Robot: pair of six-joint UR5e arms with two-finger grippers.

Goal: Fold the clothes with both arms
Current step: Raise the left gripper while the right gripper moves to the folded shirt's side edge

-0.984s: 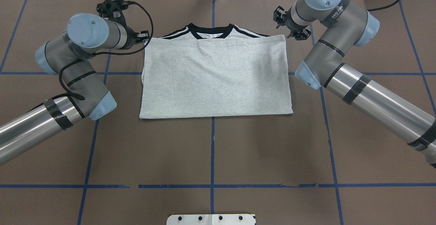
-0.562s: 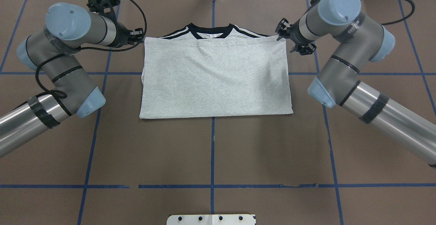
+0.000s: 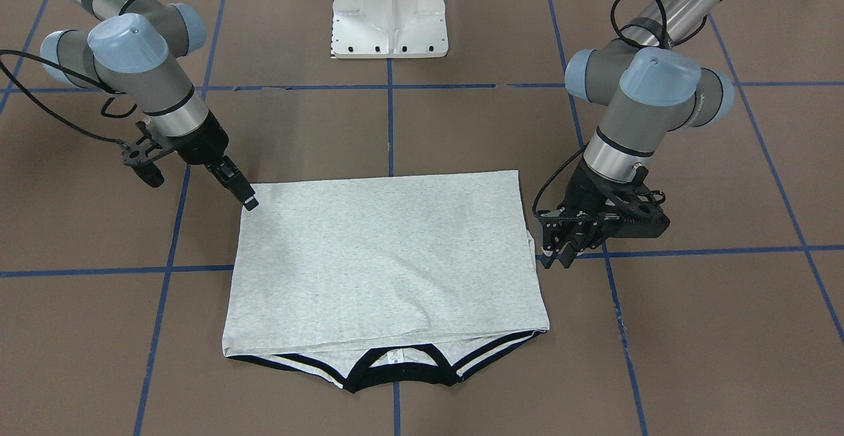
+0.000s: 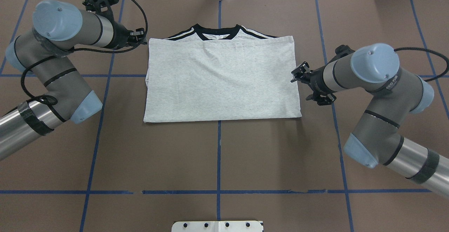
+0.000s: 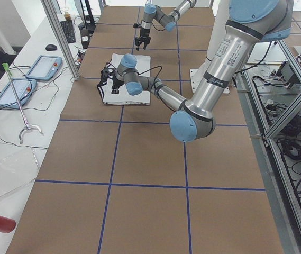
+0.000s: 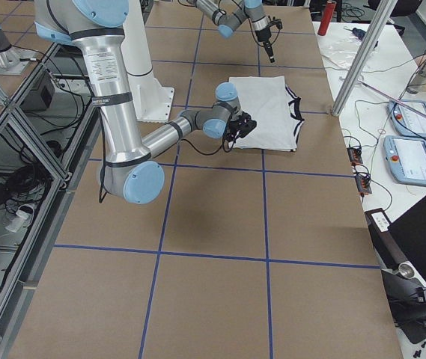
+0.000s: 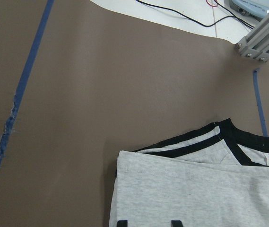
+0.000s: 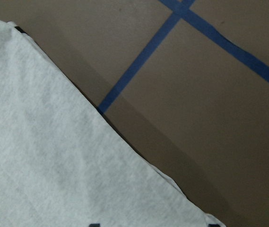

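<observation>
Folded heather-grey T-shirt [image 4: 221, 81] on brown bench [image 4: 217, 154], black left tool [image 4: 142, 39] released beside collar corner, black right tool [image 4: 296, 74], grip unclear, shifted from far corner to mid-edge.

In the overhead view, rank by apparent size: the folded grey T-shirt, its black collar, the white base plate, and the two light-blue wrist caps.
1. Folded light-grey T-shirt.
2. Round light-blue caps, left arm's and right arm's: alike, and raised nearer the camera.
3. White metal base plate, cropped by the frame.
4. Black collar trim.
</observation>
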